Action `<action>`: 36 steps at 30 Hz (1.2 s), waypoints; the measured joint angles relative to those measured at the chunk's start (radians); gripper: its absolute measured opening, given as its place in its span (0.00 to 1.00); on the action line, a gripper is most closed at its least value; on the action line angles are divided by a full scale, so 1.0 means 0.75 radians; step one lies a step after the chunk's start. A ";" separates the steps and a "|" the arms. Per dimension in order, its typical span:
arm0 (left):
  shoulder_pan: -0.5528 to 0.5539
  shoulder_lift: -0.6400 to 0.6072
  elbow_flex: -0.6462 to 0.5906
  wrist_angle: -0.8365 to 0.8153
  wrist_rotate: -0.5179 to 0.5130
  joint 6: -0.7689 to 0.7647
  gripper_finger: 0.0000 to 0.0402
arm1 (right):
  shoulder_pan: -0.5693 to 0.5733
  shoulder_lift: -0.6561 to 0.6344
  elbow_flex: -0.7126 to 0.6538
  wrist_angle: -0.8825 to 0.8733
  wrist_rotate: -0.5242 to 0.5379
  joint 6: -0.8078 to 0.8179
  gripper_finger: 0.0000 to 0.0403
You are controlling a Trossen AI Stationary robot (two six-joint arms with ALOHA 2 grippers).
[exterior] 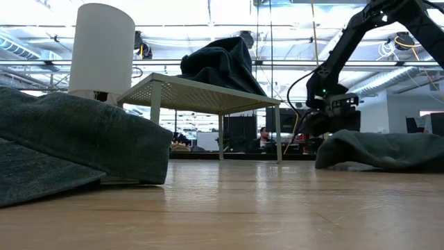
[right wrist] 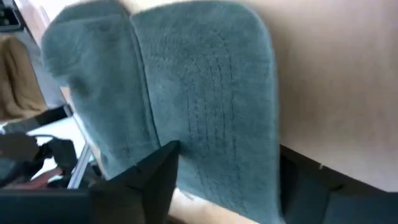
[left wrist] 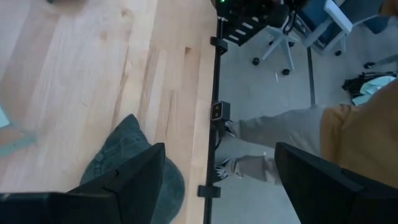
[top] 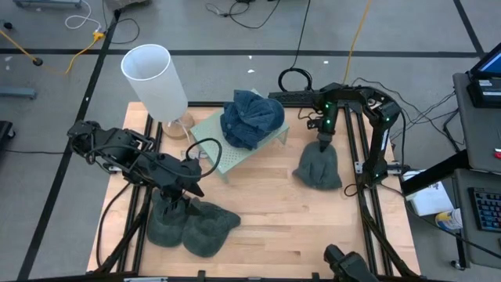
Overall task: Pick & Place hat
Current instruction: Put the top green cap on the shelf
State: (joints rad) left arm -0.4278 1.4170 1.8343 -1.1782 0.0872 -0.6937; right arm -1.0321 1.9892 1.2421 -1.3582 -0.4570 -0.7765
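A grey-green hat (top: 318, 168) lies flat on the wooden table's right side, also seen in the low view (exterior: 388, 149). My right gripper (top: 322, 146) reaches down onto its far end, fingers open on either side of the hat's edge (right wrist: 211, 168). Two more grey-green hats (top: 168, 223) (top: 208, 229) lie at the near left. My left gripper (top: 188, 185) hangs open above them with nothing between its fingers (left wrist: 217, 186). A blue hat (top: 252, 117) sits bunched on a small pale green stand (top: 235, 153). My right gripper comes slanting down from the table's far side, one finger (right wrist: 155, 177) on each side of the hat's far edge (right wrist: 205, 149). The hat lies flat on the table. Whether the fingers touch the cloth, I cannot tell.
A white cylinder lamp (top: 154, 78) stands at the far left beside the stand. Dark frame rails (top: 366, 196) run along the table's sides. A person's legs (left wrist: 273, 134) show beyond the table edge in the left wrist view. Bare wood lies in the table's middle (top: 274, 211).
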 joint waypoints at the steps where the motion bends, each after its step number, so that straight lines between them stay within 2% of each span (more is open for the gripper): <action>1: 0.000 0.000 0.000 0.000 0.001 0.004 0.77 | 0.000 0.000 -0.001 -0.014 0.011 -0.004 0.48; 8: 0.000 0.001 0.000 -0.001 0.001 -0.023 0.77 | 0.000 -0.003 -0.001 -0.165 -0.008 0.051 0.08; 9: 0.000 0.001 0.000 0.000 0.001 -0.019 0.77 | 0.001 -0.004 -0.001 -0.192 -0.015 0.081 0.05; 15: 0.000 0.001 0.000 0.000 0.001 -0.013 0.77 | 0.067 -0.079 -0.001 -0.284 -0.028 0.299 0.02; 19: 0.000 0.001 0.000 0.000 -0.003 -0.011 0.77 | 0.145 -0.227 -0.001 -0.276 -0.172 0.452 0.01; 28: 0.003 0.001 0.000 0.001 -0.026 -0.031 0.77 | 0.438 -0.701 -0.001 -0.280 -0.184 0.932 0.01; 36: 0.003 0.001 0.000 0.002 -0.158 -0.106 0.77 | 0.796 -1.154 -0.001 -0.233 -0.189 1.456 0.01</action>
State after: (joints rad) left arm -0.4259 1.4174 1.8343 -1.1764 -0.0314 -0.7730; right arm -0.4353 1.1237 1.2415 -1.5333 -0.5985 0.3157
